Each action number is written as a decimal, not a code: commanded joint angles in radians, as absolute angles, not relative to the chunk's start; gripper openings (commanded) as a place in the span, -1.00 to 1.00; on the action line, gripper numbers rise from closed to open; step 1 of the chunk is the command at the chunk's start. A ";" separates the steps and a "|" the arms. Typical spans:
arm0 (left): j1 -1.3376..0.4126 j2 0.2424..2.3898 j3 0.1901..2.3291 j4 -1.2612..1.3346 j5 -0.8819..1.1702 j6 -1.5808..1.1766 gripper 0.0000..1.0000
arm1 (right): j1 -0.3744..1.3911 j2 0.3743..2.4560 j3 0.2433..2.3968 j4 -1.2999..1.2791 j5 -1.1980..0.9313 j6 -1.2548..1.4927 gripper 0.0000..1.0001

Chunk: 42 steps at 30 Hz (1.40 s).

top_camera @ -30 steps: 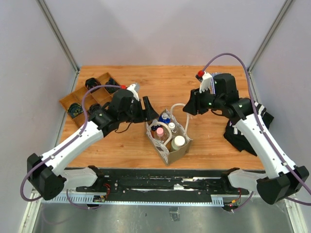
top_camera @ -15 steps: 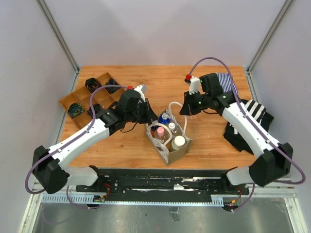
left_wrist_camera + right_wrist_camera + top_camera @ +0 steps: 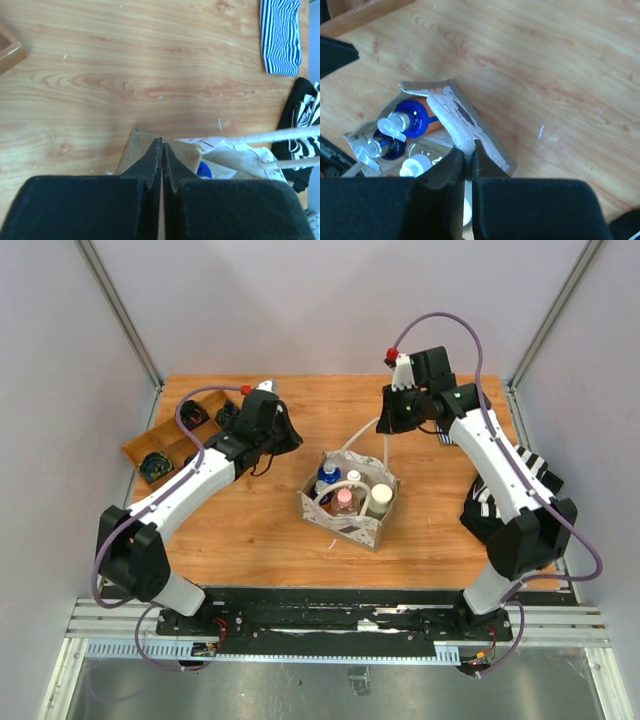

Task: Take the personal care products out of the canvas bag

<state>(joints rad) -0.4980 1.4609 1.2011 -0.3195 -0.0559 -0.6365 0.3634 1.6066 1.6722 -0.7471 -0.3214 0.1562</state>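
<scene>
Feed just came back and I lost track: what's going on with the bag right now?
The right gripper is shut on one white handle of the canvas bag, which is drawn taut. The left gripper is shut on nothing, pointing at the bag's corner. The bottles and the jar sit inside the bag; none is out yet.

Wooden table (image 3: pixel 260 530) with warm orange-brown grain. Near the middle, a small beige canvas bag (image 3: pixel 345 527), standing upright with its top open. At the far left corner, a brown wooden tray (image 3: pixel 137 447) split into compartments. Toward the far right, a folded blue-and-white striped cloth (image 3: pixel 280 35). Along the right edge, a crumpled black-and-white cloth (image 3: pixel 482 522), well apart from the bag.
</scene>
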 commanded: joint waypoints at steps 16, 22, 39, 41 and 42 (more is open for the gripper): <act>-0.499 1.383 1.135 -0.245 0.004 -0.607 -0.99 | 0.478 1.530 1.643 -0.658 -0.066 0.084 0.32; -0.509 1.388 1.109 -0.222 0.017 -0.611 -0.99 | 0.481 1.516 1.490 -0.598 -0.254 0.102 0.41; -0.515 1.411 1.035 -0.167 0.064 -0.633 -0.96 | 0.512 1.706 1.565 -0.599 -0.231 0.088 -0.04; -0.515 1.418 1.035 -0.166 0.067 -0.631 -0.96 | 0.535 1.714 1.572 -0.616 -0.194 0.077 -0.24; -0.515 1.420 1.035 -0.165 0.068 -0.631 -0.96 | 0.542 1.718 1.578 -0.632 -0.166 0.073 -0.32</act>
